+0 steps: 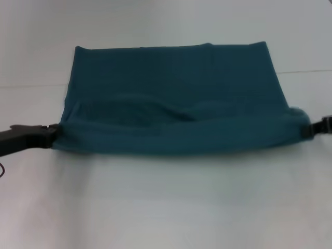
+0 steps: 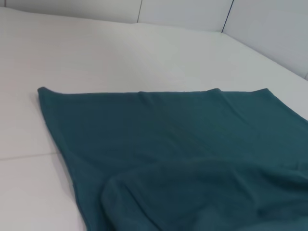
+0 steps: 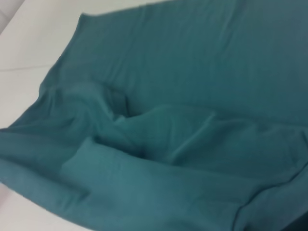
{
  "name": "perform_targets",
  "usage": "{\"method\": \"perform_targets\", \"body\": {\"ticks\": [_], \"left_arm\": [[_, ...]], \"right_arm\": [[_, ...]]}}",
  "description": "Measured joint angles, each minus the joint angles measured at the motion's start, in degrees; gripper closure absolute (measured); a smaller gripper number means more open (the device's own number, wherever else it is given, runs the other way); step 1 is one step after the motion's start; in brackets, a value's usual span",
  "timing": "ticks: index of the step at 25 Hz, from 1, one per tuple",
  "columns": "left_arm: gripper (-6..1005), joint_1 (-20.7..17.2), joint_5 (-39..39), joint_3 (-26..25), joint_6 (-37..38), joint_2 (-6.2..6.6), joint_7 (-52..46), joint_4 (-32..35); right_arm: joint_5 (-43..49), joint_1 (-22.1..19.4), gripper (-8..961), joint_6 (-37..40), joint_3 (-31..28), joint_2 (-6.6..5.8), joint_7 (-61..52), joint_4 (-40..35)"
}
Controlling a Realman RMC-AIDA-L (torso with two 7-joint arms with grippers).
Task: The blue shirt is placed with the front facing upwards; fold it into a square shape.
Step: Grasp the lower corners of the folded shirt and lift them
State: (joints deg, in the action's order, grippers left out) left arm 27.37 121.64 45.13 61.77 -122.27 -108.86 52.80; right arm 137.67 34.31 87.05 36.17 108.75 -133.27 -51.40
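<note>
The blue shirt (image 1: 171, 98) lies across the white table, showing plain teal cloth with no lettering in sight. Its far edge rests flat, while its near edge is stretched taut and held a little above the table, with a shadow beneath. My left gripper (image 1: 53, 136) is shut on the near left corner. At the near right corner my right gripper (image 1: 307, 129) is shut on the cloth. A loose fold sags across the middle. The shirt (image 2: 183, 159) fills the lower part of the left wrist view, and the right wrist view shows its rumpled folds (image 3: 192, 96).
The white table (image 1: 155, 207) stretches in front of the shirt and behind it. White wall panels (image 2: 183, 12) stand past the table's far edge in the left wrist view.
</note>
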Motion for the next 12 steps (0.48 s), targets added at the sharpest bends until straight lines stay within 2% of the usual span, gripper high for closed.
{"method": "perform_targets", "body": {"ticks": [6,12], "left_arm": [[974,-0.4,0.0,-0.1,-0.3,-0.14,0.7,-1.4],[973,-0.6,0.0,-0.2,-0.3,-0.16,0.8,-1.3]], "right_arm": [[0.9,-0.1,897,-5.3,0.3,0.25,2.4,7.5],[0.9,0.7,898,-3.2,0.1,-1.65,-1.2,7.8]]}}
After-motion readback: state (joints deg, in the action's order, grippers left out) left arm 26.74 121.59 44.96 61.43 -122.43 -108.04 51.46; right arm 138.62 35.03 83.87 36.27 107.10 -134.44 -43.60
